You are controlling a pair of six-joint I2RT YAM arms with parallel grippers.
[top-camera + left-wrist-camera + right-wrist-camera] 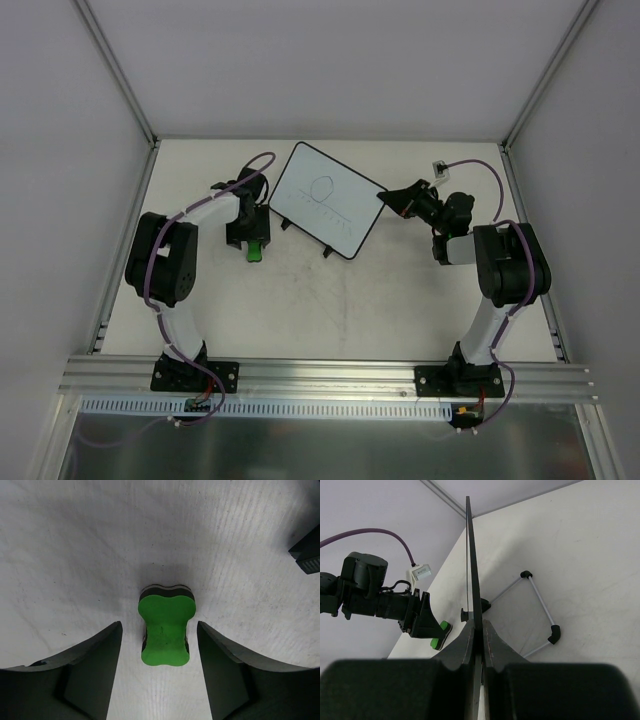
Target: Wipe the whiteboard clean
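Left end effector (252,238): fingers spread, straddling green eraser (166,626) at centre of left wrist view, a gap on each side. Advice: close squarely on its flanks, then lift. Right end effector (479,630): pinching right corner of whiteboard (328,198), upper centre of top view, marks not yet wiped. Room: bare bench (330,310) at lower centre; board's left edge close by, side wall (60,200) at far left

eraser (166,630) green; whiteboard (330,205) white, black frame
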